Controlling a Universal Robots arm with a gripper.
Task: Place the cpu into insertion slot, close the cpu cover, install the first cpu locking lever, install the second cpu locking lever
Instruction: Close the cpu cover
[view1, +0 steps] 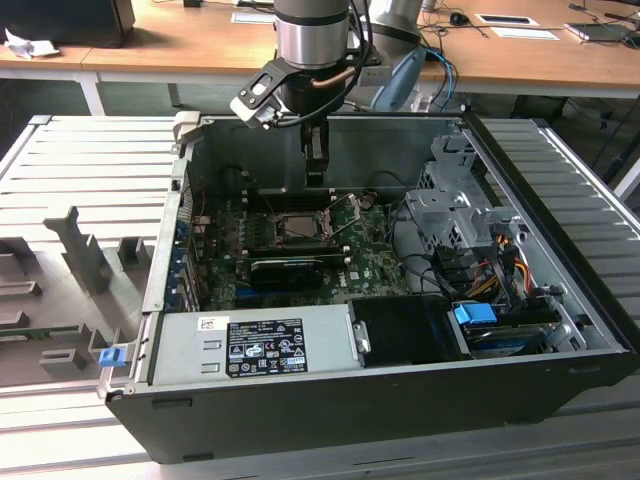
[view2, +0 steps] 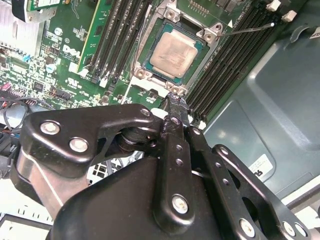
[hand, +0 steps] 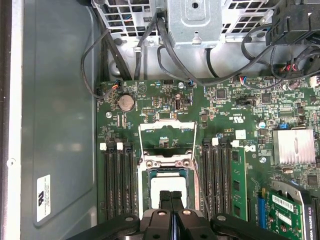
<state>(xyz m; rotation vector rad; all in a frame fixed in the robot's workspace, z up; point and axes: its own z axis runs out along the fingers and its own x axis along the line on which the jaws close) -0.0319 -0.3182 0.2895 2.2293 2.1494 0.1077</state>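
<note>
Grey arm (view1: 312, 40) hung vertical inside the open black computer case (view1: 400, 410). Black gripper (hand: 171, 196) had its fingers pressed together with nothing between them, tips just above the socket. Small pale beige-silver square cpu (view2: 176, 54) sat flat in the dark, grey-rimmed insertion slot (view2: 141, 74). Thin silver-grey frame cpu cover (hand: 166, 125) was swung open, clear of the chip.

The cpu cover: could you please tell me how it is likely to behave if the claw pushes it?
The cpu cover is a thin metal frame with a cut-out middle, so it is probably light and slightly springy. It stands open beside the cpu and seems hinged at one edge, so a push would likely swing it, not slide it.
</note>
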